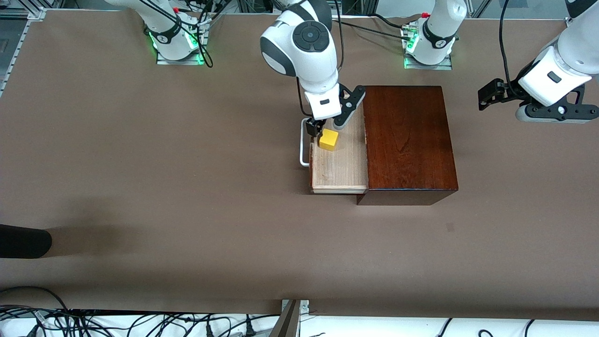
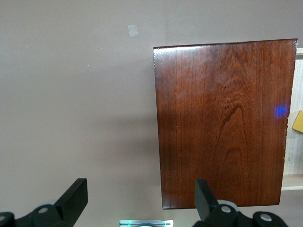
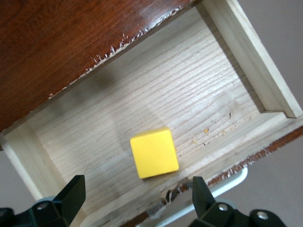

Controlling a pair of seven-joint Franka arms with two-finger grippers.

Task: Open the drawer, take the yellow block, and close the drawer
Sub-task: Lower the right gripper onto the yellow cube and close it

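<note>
The glossy mahogany box (image 1: pixel 409 140) stands on the brown table. Its drawer (image 1: pixel 339 168) is pulled out toward the right arm's end, showing the pale wood tray and the white bar handle (image 1: pixel 303 147). The yellow block (image 1: pixel 328 139) lies in the tray close to the drawer front. My right gripper (image 1: pixel 314 130) is open and empty, low over the drawer front right beside the block. In the right wrist view the block (image 3: pixel 154 152) sits on the tray floor (image 3: pixel 189 90) just ahead of the open gripper (image 3: pixel 137 194). My left gripper (image 1: pixel 487 96) is open and empty, waiting in the air beside the box at the left arm's end.
In the left wrist view the box top (image 2: pixel 222 123) fills one side, with a sliver of the block (image 2: pixel 298 122) at its edge, ahead of the open gripper (image 2: pixel 141 194). A dark object (image 1: pixel 23 241) juts in at the right arm's end, near the front camera. Cables (image 1: pixel 93 320) run along the nearest edge.
</note>
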